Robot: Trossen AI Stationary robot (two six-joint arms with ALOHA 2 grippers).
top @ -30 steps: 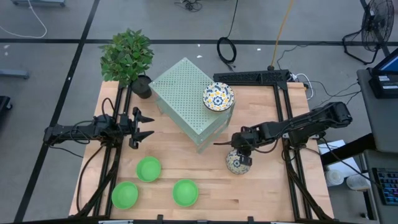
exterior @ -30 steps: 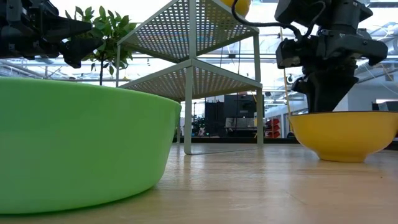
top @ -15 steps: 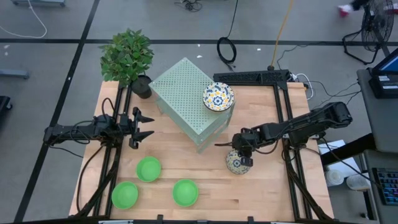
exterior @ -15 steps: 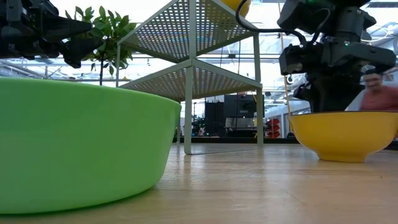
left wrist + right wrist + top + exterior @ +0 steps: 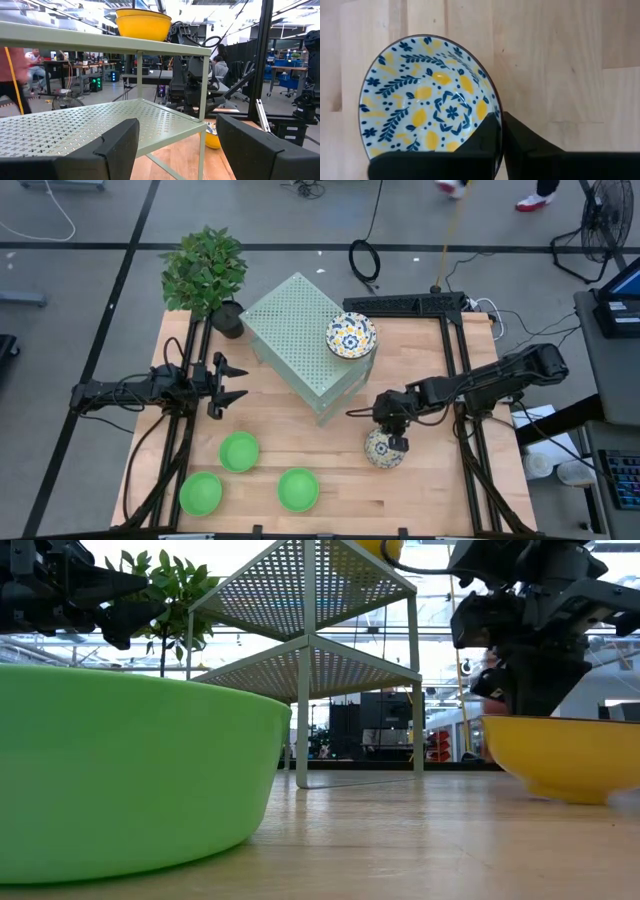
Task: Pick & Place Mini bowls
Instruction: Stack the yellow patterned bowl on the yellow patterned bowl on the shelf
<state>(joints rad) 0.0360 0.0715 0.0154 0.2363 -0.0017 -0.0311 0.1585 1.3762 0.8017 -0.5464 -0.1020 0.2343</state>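
Observation:
A white mini bowl with a blue-and-yellow pattern (image 5: 384,448) sits on the wooden table right of centre; my right gripper (image 5: 389,432) is shut on its far rim. A second patterned bowl (image 5: 350,336) rests on top of the pale green perforated shelf (image 5: 300,330). Three green mini bowls (image 5: 239,451) (image 5: 201,493) (image 5: 298,489) stand on the table near its front left. My left gripper (image 5: 232,382) waits open at the table's left, level, with nothing between its fingers (image 5: 120,145). My right gripper pinches the patterned bowl's rim (image 5: 496,107), one finger inside the bowl (image 5: 487,137) and one outside (image 5: 525,142). The fingers slant down from the table's far side. The bowl stays mouth up, and its yellow underside (image 5: 570,755) looks to rest on the table.
A potted plant (image 5: 205,270) stands at the far left corner beside the shelf. Black frame rails (image 5: 455,360) run along the table's left and right sides. Bare wood lies between the green bowls and the held bowl (image 5: 340,470).
The patterned bowl under my right gripper has slid a little toward the table's near edge, staying mouth up. My right gripper has stayed over its far rim.

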